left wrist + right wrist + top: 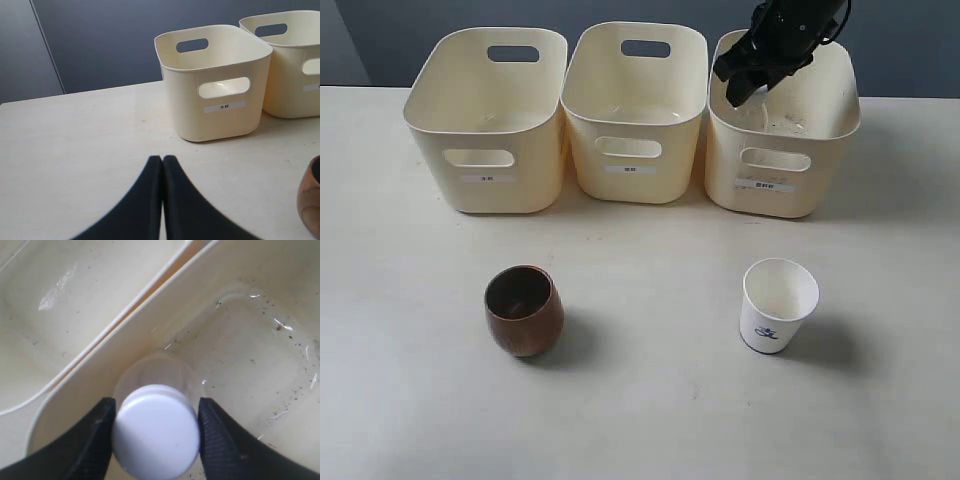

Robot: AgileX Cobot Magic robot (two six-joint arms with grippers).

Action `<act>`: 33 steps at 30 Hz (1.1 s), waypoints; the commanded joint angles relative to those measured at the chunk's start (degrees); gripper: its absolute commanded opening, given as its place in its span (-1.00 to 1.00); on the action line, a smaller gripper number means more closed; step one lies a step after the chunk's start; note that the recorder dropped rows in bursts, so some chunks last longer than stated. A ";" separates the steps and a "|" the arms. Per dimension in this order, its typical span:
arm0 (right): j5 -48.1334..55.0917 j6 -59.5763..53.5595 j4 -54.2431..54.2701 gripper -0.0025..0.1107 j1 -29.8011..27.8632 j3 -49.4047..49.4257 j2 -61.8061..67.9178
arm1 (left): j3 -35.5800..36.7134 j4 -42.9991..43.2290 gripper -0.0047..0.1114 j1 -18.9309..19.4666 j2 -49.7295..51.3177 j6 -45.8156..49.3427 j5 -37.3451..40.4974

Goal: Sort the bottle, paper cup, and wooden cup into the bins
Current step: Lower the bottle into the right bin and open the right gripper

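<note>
Your right gripper point(752, 75) hangs over the rim of the third of the three cream-yellow plastic bins point(783, 130), the one at about one o'clock on the table. In the right wrist view its two black fingers point(95, 440) sit against either side of the white screw cap of the small clear plastic bottle point(156, 432), pinching it; the bottle's clear body hangs down inside that bin, close to the wall it shares with the middle bin point(635, 110). You cannot tell from these views whether the bottle's base touches the speckled bin floor.

Your left gripper point(162, 200) has its two dark fingers pressed together with nothing between them, low over the pale tabletop point(75, 150). Ahead of it stands the first bin point(215, 85), upright, with a small white label under its oval handle cut-out.

The round-bellied dark reddish-brown wooden cup point(524, 310) stands upright on the table at about eight o'clock, well apart from the bins. The small white tapered paper cup with a dark blue logo point(778, 305) stands upright at about four o'clock, in front of the third bin and apart from it.
</note>
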 commanded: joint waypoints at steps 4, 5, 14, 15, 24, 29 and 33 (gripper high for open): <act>0.86 -0.44 -0.27 0.05 -0.26 -0.01 -0.33 | 0.07 0.09 -0.92 -0.20 -0.28 -0.11 0.00; 0.86 -0.44 -0.27 0.05 -0.26 -0.01 -0.33 | 0.07 0.09 -0.92 -0.20 -0.28 -0.11 0.00; 0.91 -0.44 -0.17 0.05 -0.26 -0.14 -1.59 | 0.07 0.09 -0.92 -0.20 -0.28 -0.11 0.00; 0.91 -0.44 -0.17 0.05 -0.26 -0.14 -1.79 | 0.07 0.09 -0.92 -0.20 -0.28 -0.11 0.00; 3.60 -0.44 -0.17 0.05 -0.26 -0.24 -6.15 | 0.07 0.09 -0.92 -0.20 -0.28 -0.11 0.00; 3.60 -0.44 -0.28 0.05 -0.26 -0.24 -10.41 | 0.07 0.09 -0.92 -0.20 -0.28 -0.11 0.00; 3.60 -0.21 -0.55 0.04 -0.12 -0.14 -15.18 | 0.07 0.09 -0.92 -0.20 -0.28 -0.11 0.00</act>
